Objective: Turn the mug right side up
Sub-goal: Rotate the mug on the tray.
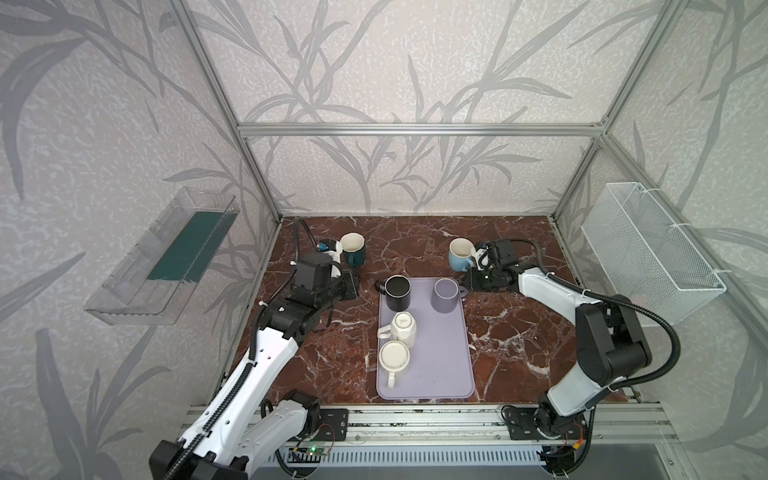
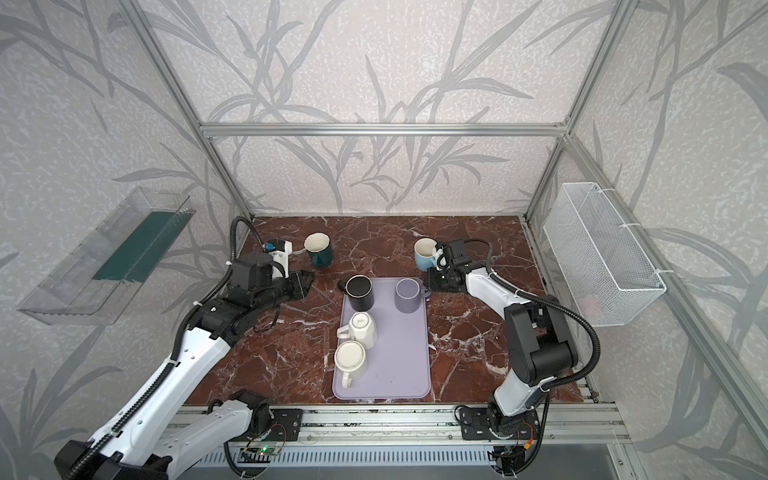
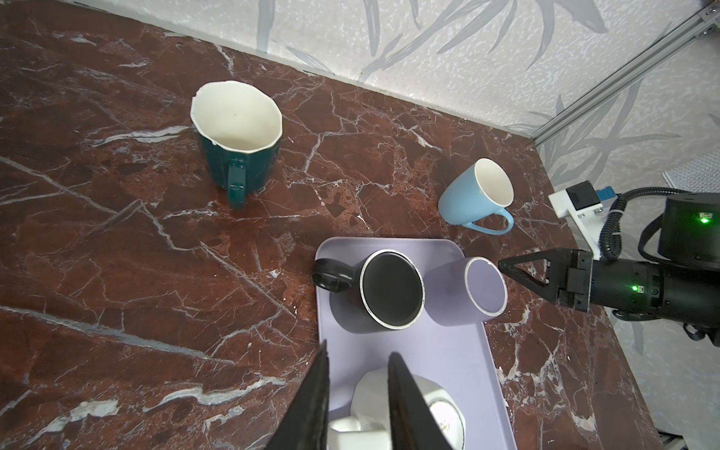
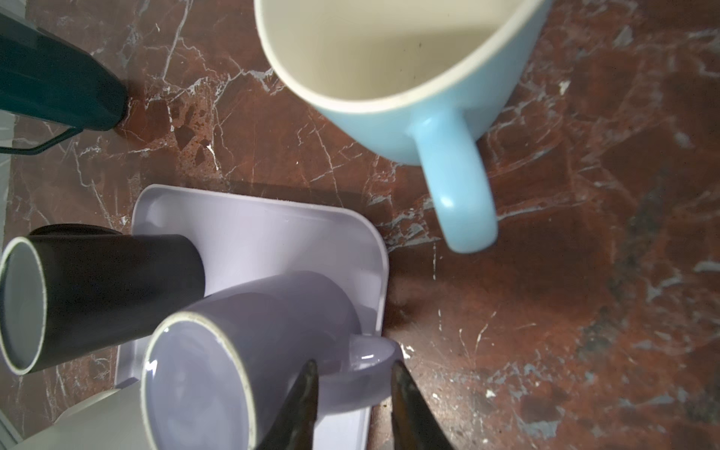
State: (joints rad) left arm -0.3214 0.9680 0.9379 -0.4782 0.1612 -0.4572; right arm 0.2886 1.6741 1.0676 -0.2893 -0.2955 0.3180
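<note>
Job mug: likely the purple mug (image 1: 444, 297), since the right gripper (image 4: 353, 366) is lined up on it
Where it is: bottom up on the far right corner of the purple tray (image 1: 440, 365), just beside the black mug (image 1: 397, 293)
Its look: smooth glazed lavender, straight sides, a pale unglazed ring round the upturned base; its handle (image 4: 370, 348) sticks out past the tray edge toward the right arm
Right hand: low at the tray corner, jaws a narrow way apart with the handle at their tips; no squeeze on it shows, so it reads as empty
Why there: the handle is the one part that sticks out, so it looks like the grip for tipping the mug over
Left hand: the left gripper (image 3: 358, 348) hangs by the tray's other side, jaws a little apart, nothing between them, out of the right arm's way
Other mugs: two white ones (image 1: 403, 328) (image 1: 394, 357) also upside down on the tray; green mug (image 1: 353, 249) and blue mug (image 1: 460, 253) stand open end up on the table (image 1: 519, 332)
Room to turn: the blue mug stands near, so a swing that way could knock it
</note>
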